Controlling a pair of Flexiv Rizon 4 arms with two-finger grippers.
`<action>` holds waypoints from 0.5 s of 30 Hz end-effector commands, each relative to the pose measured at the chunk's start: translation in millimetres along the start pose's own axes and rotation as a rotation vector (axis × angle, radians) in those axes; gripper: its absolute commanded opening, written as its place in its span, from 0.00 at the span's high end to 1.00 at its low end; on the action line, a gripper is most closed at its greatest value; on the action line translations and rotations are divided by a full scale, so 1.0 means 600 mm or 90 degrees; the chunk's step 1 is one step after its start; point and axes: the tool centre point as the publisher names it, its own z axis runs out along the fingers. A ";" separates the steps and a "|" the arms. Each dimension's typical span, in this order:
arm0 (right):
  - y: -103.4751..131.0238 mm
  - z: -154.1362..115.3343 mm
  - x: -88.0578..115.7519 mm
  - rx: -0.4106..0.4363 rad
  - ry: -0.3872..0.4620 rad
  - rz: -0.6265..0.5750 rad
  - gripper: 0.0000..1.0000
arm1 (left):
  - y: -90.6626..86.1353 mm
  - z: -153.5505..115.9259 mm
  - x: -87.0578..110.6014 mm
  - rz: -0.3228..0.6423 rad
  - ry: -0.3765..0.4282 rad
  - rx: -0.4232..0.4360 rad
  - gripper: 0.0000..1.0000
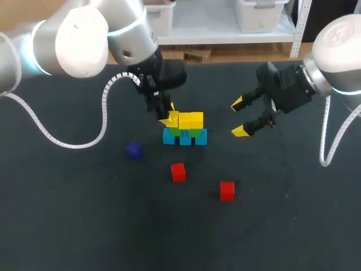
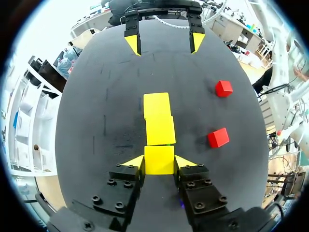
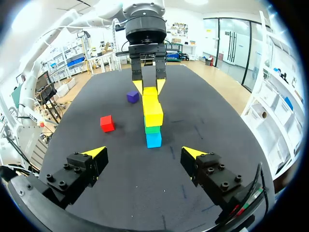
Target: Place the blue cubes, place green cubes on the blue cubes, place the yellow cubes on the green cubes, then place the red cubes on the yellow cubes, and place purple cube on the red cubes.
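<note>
Near the middle of the table (image 1: 67,226), three yellow cubes (image 1: 190,119) form a row, the top layer of a stack. The end yellow cube (image 2: 159,159), on the left arm's side, sits between the fingers of the left gripper (image 1: 169,117). In the left wrist view both yellow tips press against its opposite sides, so the gripper is closed on it at cube width. This cube sits level, in line with the other two and touching its neighbour.

Under the yellow layer, the green cubes (image 1: 183,132) show only as a thin band. The blue cubes (image 1: 185,137) form the bottom layer and rest directly on the table. The right wrist view shows the stack end-on: blue at the base, green above it, yellow on top.

The right gripper (image 1: 241,117) hovers beside the stack on the right arm's side, apart from it. Its fingers are spread wide and hold nothing.

Two red cubes lie loose on the table on the robot's side of the stack, apart from each other. One red cube (image 1: 178,172) is near the stack. The other red cube (image 1: 227,191) lies farther out toward the right arm's side. The purple cube (image 1: 133,150) lies alone on the table on the left arm's side of the stack, apart from it.
</note>
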 end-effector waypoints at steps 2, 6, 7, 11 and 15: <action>0.000 0.000 0.001 0.000 -0.001 -0.001 0.00 | 0.004 0.001 -0.002 0.000 0.003 0.003 0.77; 0.000 0.000 0.001 0.000 -0.001 -0.001 0.00 | 0.005 0.001 -0.002 -0.001 0.003 0.004 0.75; 0.000 0.000 0.001 0.000 -0.001 -0.001 0.00 | 0.005 0.001 -0.002 -0.001 0.003 0.005 0.74; 0.000 0.000 0.001 0.000 -0.001 -0.001 0.00 | 0.004 0.002 -0.002 -0.001 0.004 0.006 0.73; 0.000 0.000 0.001 0.000 -0.001 -0.001 0.00 | 0.004 0.003 -0.002 -0.001 0.004 0.007 0.69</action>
